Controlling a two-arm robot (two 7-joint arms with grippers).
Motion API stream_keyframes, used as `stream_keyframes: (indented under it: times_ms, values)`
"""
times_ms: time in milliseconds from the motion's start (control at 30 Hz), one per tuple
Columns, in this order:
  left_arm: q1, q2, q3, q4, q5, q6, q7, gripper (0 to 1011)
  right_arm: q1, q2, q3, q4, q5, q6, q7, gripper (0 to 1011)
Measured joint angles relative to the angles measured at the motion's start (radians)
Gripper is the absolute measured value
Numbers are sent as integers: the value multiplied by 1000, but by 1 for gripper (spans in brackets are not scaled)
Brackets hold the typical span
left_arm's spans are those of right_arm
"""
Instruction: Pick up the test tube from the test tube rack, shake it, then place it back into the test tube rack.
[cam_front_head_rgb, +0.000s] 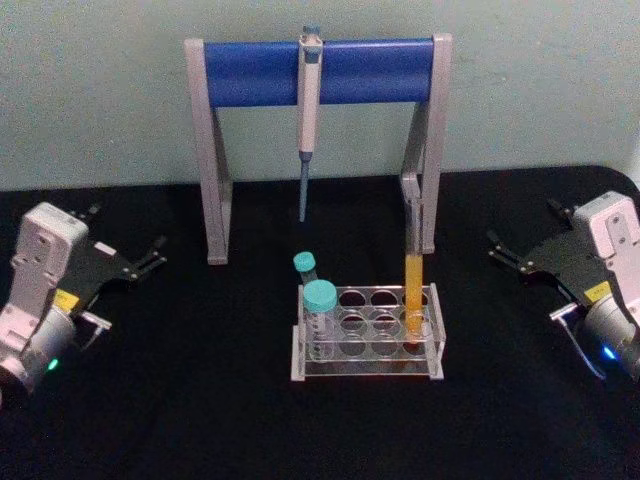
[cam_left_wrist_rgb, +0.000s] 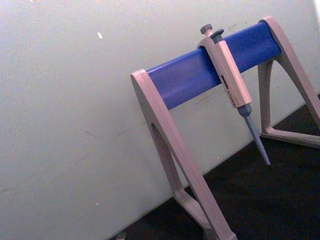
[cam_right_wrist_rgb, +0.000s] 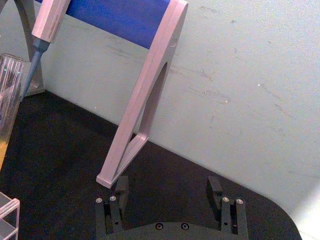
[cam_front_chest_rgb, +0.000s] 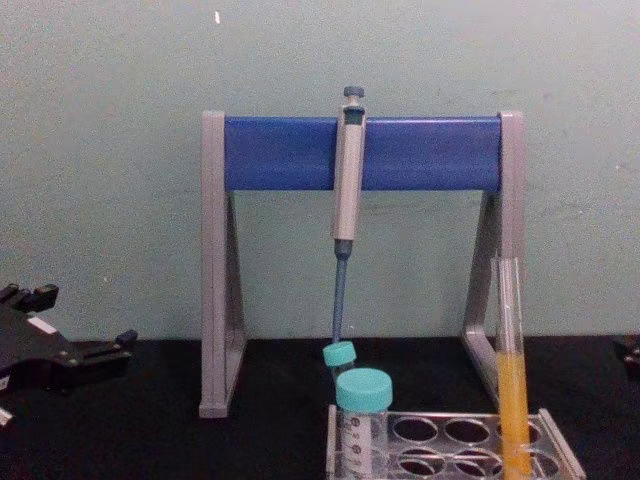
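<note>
The test tube (cam_front_head_rgb: 413, 285) is a thin clear tube with orange-yellow liquid in its lower half. It stands upright in a right-hand hole of the clear test tube rack (cam_front_head_rgb: 375, 372) at the table's middle. The chest view has the test tube (cam_front_chest_rgb: 512, 385) rising from the rack (cam_front_chest_rgb: 455, 432), and the right wrist view catches the test tube (cam_right_wrist_rgb: 7, 100) beside a rack corner (cam_right_wrist_rgb: 7, 210). My left gripper (cam_front_head_rgb: 128, 228) rests open, far left of the rack. My right gripper (cam_front_head_rgb: 522, 222) is open, off to the rack's right, its fingers (cam_right_wrist_rgb: 215, 186) spread with nothing between them.
Two teal-capped tubes (cam_front_head_rgb: 320, 300) stand in the rack's left side. Behind the rack is a grey and blue pipette stand (cam_front_head_rgb: 250, 72) with a pipette (cam_front_head_rgb: 309, 110) hanging from it. A pale wall backs the black table (cam_front_head_rgb: 200, 420).
</note>
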Motion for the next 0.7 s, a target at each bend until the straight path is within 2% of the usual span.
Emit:
stream_keyframes:
  times_ms: [700]
  values:
    - [0,0,0,0,0,0,0,1001,0,0,0,0,0,0,0,1000]
